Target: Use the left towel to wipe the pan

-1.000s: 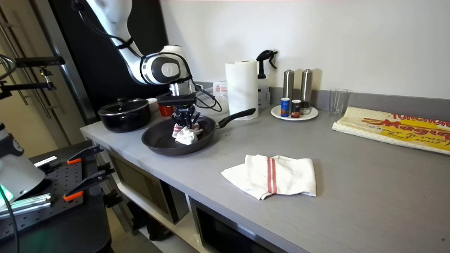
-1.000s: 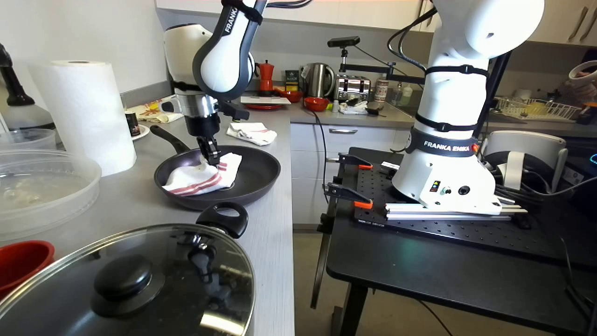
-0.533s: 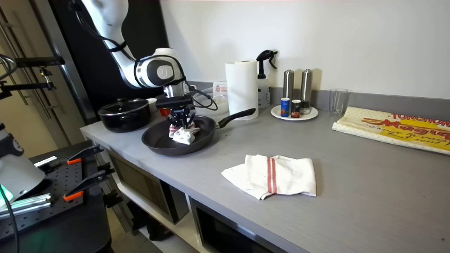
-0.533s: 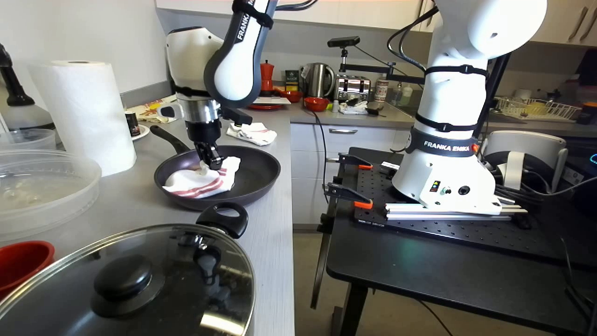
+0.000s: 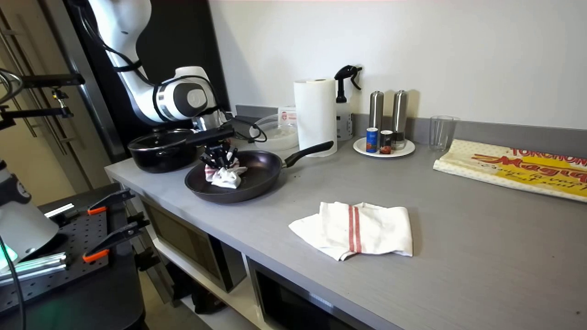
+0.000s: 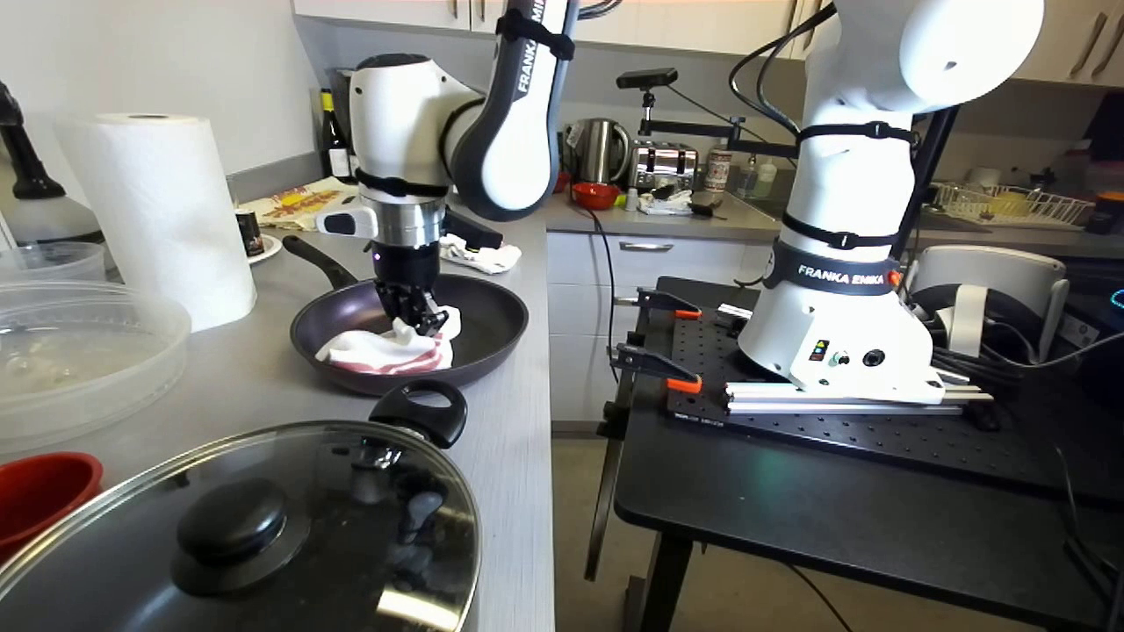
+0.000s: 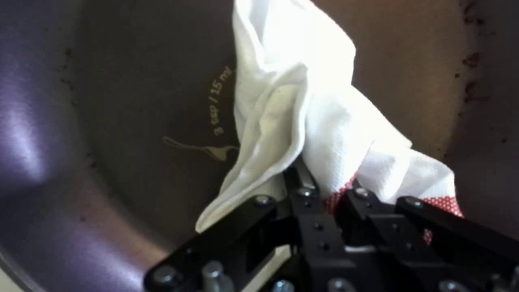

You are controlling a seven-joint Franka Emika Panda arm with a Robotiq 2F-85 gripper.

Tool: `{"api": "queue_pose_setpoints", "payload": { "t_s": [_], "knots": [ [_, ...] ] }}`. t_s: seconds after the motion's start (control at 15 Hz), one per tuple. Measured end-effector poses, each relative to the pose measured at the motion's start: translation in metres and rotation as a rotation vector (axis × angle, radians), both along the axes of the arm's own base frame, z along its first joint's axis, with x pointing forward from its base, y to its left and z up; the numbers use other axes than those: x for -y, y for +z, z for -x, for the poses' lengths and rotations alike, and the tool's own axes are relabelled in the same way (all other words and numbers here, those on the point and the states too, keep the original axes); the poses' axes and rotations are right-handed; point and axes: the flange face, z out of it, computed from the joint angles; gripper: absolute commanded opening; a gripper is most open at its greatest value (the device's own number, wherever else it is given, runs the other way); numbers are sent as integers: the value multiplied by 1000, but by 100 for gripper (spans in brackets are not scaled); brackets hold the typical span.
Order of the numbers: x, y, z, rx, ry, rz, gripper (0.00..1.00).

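Note:
My gripper (image 5: pixel 223 166) points down into the pan (image 5: pixel 263 166) and is shut on the left towel (image 5: pixel 227 178), a bunched white cloth with red markings. In the wrist view the fingers pinch the towel's (image 7: pixel 332 117) folds, and their tips are hidden in the cloth. The towel rests on the dark floor of the pan (image 7: pixel 142 81), where brown specks (image 7: pixel 471 61) show along the side. In an exterior view the towel (image 6: pixel 386 351) lies in the pan's half nearer the pot. The pan's long black handle (image 5: pixel 309 153) points away from the gripper.
A lidded black pot (image 5: pixel 163 153) stands close beside the pan. Behind are a paper roll (image 5: pixel 315 117) and a clear plastic tub (image 6: pixel 88 377). A flat striped towel (image 5: pixel 380 229) lies on the counter. The counter's front edge runs close to the pan.
My gripper has dragged the towel across the pan floor, away from the handle and toward the lidded pot. The cloth has bunched a little more. The pan has stayed in place.

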Motion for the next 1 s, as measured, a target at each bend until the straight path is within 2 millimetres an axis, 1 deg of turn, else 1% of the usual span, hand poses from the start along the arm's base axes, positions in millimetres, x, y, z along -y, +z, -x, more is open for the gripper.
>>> {"api": "queue_pose_setpoints", "payload": {
  "t_s": [0.27, 0.53, 0.8, 1.0],
  "knots": [
    [-3, -1, 25, 23, 36, -6, 3],
    [3, -2, 41, 24, 30, -13, 3],
    [17, -2, 54, 16, -8, -17, 3],
    [35, -2, 63, 5, -59, -9, 3]
  ]
}}
